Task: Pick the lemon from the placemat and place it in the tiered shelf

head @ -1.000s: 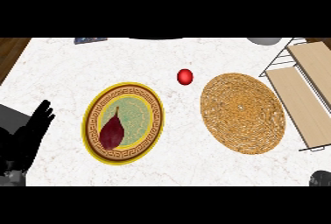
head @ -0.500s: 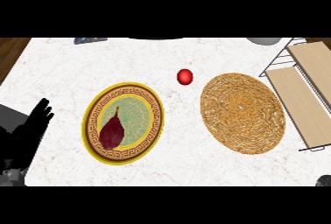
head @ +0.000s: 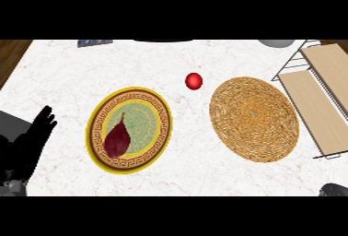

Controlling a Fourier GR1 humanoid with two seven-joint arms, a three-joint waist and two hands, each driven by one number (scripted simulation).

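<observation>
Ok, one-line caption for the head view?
Left hand rests open beside a plate; bare woven placemat, red ball, shelf at right.

Black left hand with slender fingers, grey forearm behind it

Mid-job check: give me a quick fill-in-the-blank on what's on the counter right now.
The dark red pointed item lies on the yellow-rimmed ____. The small red round object sits on the counter, up-left of the woven ____. The tiered shelf stands to the ____ of the placemat. Missing words: plate; placemat; right.
</observation>
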